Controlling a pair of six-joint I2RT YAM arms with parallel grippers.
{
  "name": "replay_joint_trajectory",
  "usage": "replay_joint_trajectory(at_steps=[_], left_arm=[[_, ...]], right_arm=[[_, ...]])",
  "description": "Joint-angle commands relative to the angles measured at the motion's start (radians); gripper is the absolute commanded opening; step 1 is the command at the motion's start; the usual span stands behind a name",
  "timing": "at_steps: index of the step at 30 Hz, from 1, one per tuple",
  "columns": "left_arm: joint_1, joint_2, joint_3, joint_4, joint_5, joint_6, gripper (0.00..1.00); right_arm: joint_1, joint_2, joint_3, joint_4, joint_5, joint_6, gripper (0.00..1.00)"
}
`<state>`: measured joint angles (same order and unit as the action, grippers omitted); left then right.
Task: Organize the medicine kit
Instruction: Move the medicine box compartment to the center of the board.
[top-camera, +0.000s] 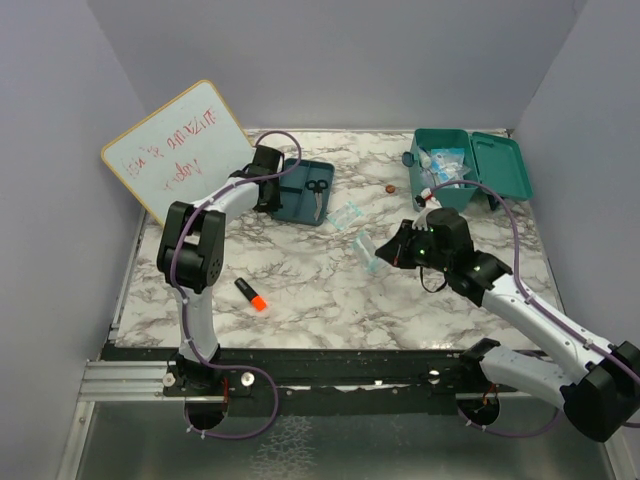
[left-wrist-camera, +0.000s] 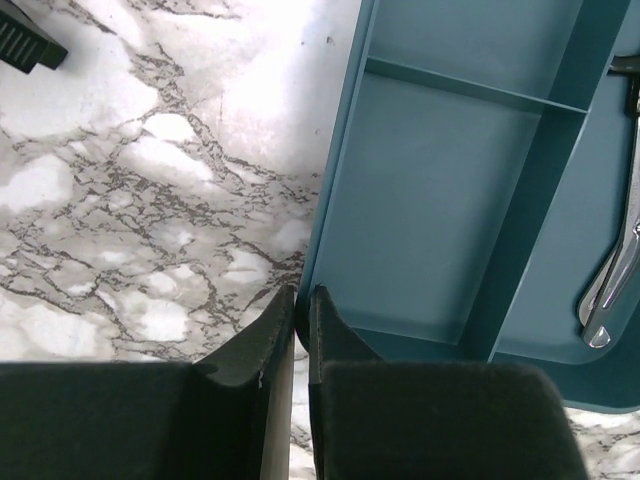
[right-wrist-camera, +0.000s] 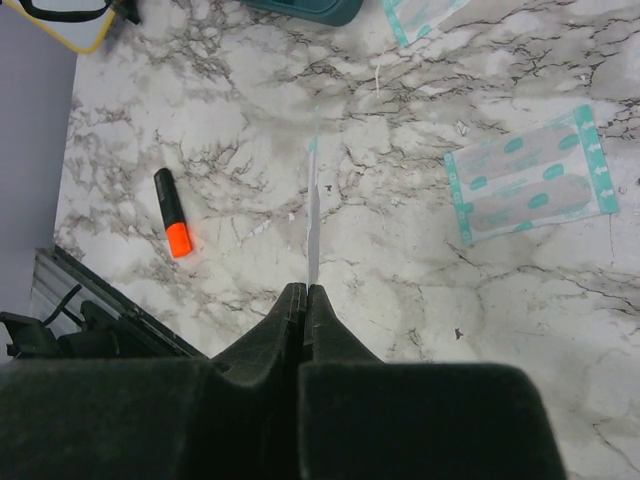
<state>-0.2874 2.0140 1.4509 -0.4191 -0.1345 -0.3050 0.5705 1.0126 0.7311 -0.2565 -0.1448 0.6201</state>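
Arms were stretched forward: left gripper (left-wrist-camera: 300, 298) pinched on the wall of a flat teal plastic tray (left-wrist-camera: 440, 200), right gripper (right-wrist-camera: 305, 292) clamped on a thin white packet (right-wrist-camera: 312, 220).

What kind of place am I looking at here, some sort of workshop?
Most likely a robot lab's test booth: plain grey walls box in a marble-patterned table, a left arm and right arm are bolted along its near edge, and props like a medicine kit and whiteboard sit on it.

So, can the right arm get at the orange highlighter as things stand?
Probably within reach: only bare table lies between the right gripper and the highlighter. But its jaws are shut on a thin packet, so grabbing looks unlikely until that's released.
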Motion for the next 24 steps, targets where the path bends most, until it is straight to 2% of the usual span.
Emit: replay_joint_trajectory(at_steps=[1, 24], left_arm=[[0.001, -0.070, -0.013, -0.061, 0.005, 0.002, 0.06], [0.001, -0.264, -0.230, -0.110, 0.049, -0.044, 0.05]], right_arm=[[0.005, -0.022, -0.005, -0.021, 0.027, 0.001, 0.01], [0.005, -0.054, -0.025, -0.020, 0.045, 0.004, 0.01]])
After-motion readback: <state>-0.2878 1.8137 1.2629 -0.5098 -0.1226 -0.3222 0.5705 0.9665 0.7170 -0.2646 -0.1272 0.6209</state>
